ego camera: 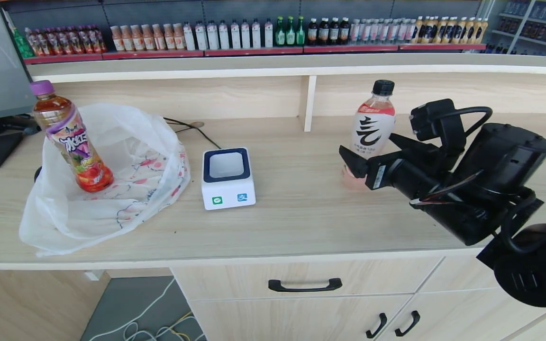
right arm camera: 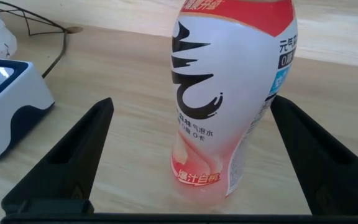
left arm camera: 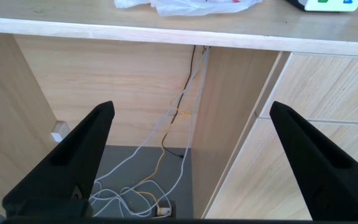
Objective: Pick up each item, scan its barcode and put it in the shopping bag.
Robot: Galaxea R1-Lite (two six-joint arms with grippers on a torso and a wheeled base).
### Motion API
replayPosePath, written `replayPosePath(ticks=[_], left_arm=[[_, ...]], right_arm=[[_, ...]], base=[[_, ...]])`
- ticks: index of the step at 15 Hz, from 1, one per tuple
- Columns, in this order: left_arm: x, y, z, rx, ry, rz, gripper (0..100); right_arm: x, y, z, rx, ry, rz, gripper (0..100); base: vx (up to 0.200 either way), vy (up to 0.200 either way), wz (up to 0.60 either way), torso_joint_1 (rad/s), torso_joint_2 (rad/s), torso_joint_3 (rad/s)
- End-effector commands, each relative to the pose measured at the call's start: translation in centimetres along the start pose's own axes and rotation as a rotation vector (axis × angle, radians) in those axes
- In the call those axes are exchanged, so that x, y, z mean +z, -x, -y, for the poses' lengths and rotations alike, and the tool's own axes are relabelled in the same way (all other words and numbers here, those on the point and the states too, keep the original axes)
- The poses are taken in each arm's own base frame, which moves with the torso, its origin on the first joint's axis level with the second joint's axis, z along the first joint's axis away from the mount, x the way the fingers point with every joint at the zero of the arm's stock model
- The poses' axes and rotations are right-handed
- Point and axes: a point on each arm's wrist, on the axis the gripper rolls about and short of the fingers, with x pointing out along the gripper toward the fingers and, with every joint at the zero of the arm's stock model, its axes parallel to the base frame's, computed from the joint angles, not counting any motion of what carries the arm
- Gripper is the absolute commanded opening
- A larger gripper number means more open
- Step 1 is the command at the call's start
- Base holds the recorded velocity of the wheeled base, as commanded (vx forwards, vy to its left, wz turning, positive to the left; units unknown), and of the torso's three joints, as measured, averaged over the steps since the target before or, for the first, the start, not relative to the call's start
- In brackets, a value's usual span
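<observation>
Right wrist view | right tool (right arm camera: 192, 101) wide open | straddling bottle (right arm camera: 229, 81)

Pincer (ego camera: 367, 144) spread around white bottle (ego camera: 373, 123), scanner (ego camera: 228, 177), bag (ego camera: 112, 203)

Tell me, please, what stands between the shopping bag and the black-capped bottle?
The white scanner box stands there, beside the bag; from it to the bottle the counter is bare, as the head view shows.

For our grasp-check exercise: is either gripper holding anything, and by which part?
Nothing is held: the right gripper is open around the black-capped bottle, the left gripper open and empty.
</observation>
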Motion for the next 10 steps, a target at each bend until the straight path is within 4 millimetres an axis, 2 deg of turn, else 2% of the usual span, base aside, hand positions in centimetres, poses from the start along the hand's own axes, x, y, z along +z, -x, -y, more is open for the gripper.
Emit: replayPosePath(ticks=[1,4,10], left_arm=[[0.0,0.0,0.0,0.001,0.000,0.001,100],[0.0,0.0,0.0,0.001,0.000,0.001,100],[0.0,0.0,0.0,0.001,0.000,0.001,100]], right_arm=[[-1.3,-1.4,-0.3,0.001,0.001,-0.022,100],[-2.2,-2.5,0.4,-0.024,0.003,-0.034,100],[-2.3,-4.6,0.1,-0.018,-0.003,-0.003,100]], base=[[0.000,0.000,0.00,0.000,0.00,0.000],[0.000,0.000,0.00,0.000,0.00,0.000],[0.000,0.000,0.00,0.000,0.00,0.000]])
